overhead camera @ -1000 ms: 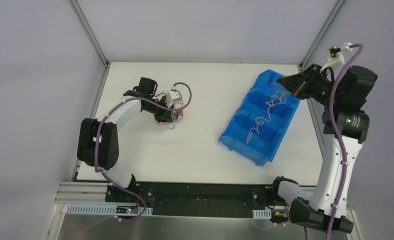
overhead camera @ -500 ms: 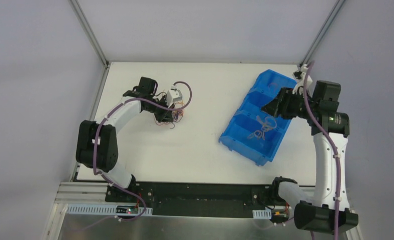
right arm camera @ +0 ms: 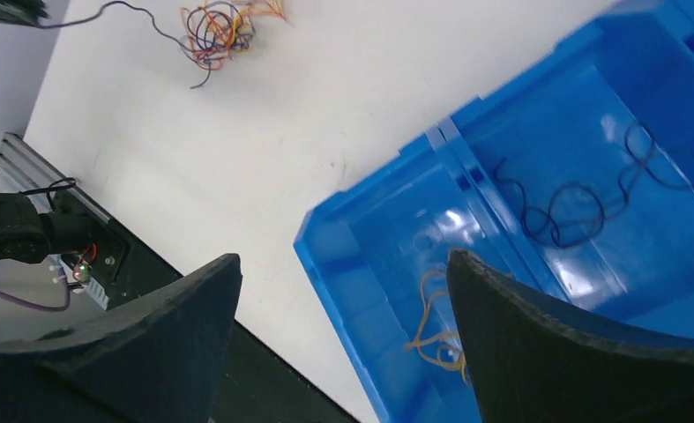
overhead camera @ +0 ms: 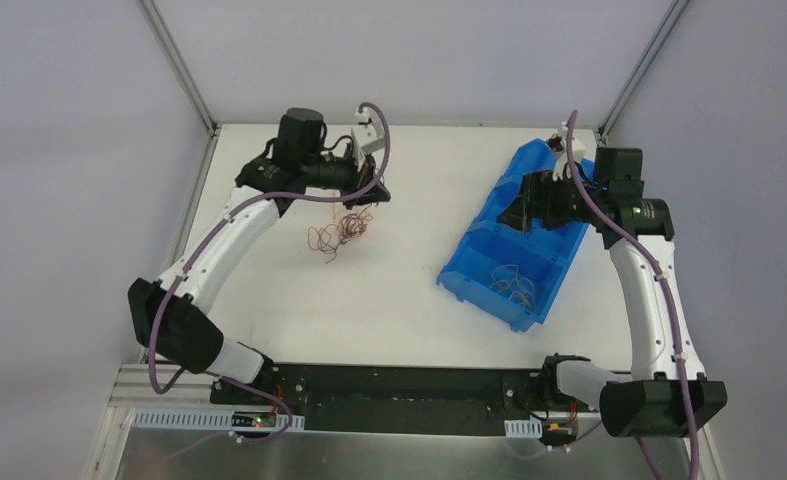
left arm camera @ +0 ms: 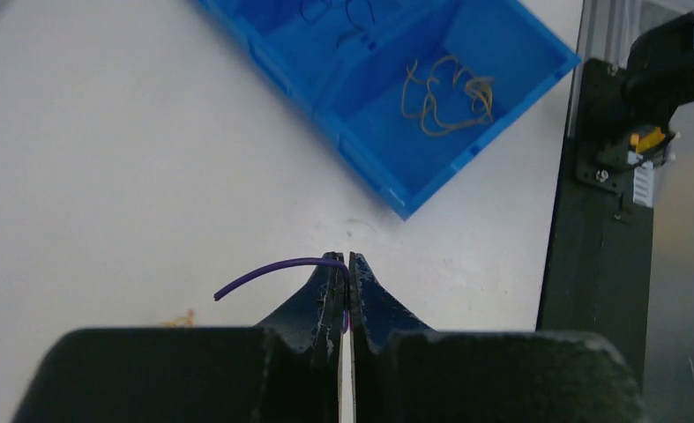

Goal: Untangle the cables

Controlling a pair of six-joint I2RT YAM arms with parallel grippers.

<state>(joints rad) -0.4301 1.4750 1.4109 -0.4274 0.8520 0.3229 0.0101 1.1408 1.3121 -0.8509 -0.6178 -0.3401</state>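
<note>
A small tangle of orange, red and dark cables (overhead camera: 340,233) lies on the white table, also seen in the right wrist view (right arm camera: 224,26). My left gripper (overhead camera: 374,192) hangs above and just behind it, shut on a thin purple wire (left arm camera: 272,269) whose end sticks out left of the tips (left arm camera: 345,261). A dark strand (right arm camera: 140,18) leads from that side to the tangle. My right gripper (right arm camera: 343,257) stands open above the blue bin (overhead camera: 466,250), nothing between its fingers. A yellow cable (right arm camera: 431,326) lies loose in the bin's near compartment, a dark cable (right arm camera: 581,203) in the one behind.
The bin (left arm camera: 361,150) lies slanted on the table's right half, close to the right edge. A black rail (overhead camera: 399,385) with both arm bases runs along the near edge. Metal frame posts (overhead camera: 179,65) stand at the back corners.
My right gripper came down from the back right over the bin and opened; the pale cable it held now lies in the near compartment. My left gripper rose off the tangle, still shut.
</note>
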